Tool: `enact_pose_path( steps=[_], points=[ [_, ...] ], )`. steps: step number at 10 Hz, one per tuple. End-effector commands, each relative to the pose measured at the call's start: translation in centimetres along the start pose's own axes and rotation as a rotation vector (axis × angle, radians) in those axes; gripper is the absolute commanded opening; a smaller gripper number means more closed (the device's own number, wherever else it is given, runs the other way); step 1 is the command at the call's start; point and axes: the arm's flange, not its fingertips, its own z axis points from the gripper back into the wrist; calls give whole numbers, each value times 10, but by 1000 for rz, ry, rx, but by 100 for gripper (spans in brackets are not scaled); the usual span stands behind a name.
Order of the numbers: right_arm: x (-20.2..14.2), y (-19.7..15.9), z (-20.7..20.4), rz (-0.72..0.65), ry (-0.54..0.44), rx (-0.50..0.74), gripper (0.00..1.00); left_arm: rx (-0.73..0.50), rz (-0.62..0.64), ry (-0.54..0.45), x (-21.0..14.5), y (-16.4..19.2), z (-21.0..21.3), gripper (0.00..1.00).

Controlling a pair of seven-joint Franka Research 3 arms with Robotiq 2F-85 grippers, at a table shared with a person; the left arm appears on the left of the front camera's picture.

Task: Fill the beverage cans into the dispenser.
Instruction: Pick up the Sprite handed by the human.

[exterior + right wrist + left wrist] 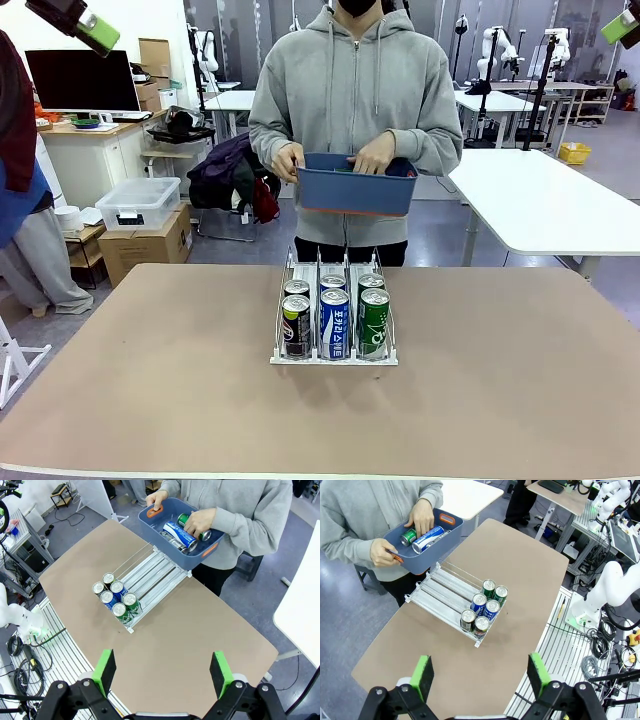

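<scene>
**At far edge of brown table (150,390): cans lie flat in person's blue plastic bin (355,195), both arms up high, empty**

Just past far end of the small clear wire-divided dispenser rack w/ white base (334,358), a person holds the bin over the table edge. One hand (157,500) grips the bin's orange handle. The other hand (200,517) is inside, closed over a slim green aluminium can (409,536) lying on its side. A blue can w/ white lettering (427,538) lies flat beside it. More underneath? Can't tell.

Rack: 3 lanes, long axis near–far. Six cans stand upright at the near end, two per lane: black Pepsi can (296,325) fronts the L lane, blue front can (335,322) the mid lane, green front can (374,322) the R lane. Far halves of all lanes are bare.

Key relation: cans to load sit far of the rack & horizontal, so each needs tipping upright, then setting into a lane's far end. Green → R lane, by my read. Person's hand is nearest by a lot, already touching the can.

L gripper (481,676) & R gripper (162,674): fingers spread wide on both, nothing btw them. Both hang high over the table, L at the left & R at the right, well apart from rack & bin, cameras looking down on both. R gripper prob. better placed for the R lane, but neither is close.
</scene>
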Motion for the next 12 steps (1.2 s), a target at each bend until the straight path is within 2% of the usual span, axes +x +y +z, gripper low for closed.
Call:
enact_pose_path(
  steps=[1, 12],
  points=[
    [-1, 0, 0, -8, -9, 1, 100, 1, -5, 8, -1, -1, 1, 100],
    [-1, 0, 0, -8, -9, 1, 100, 1, -5, 8, -1, -1, 1, 100]
  ],
)
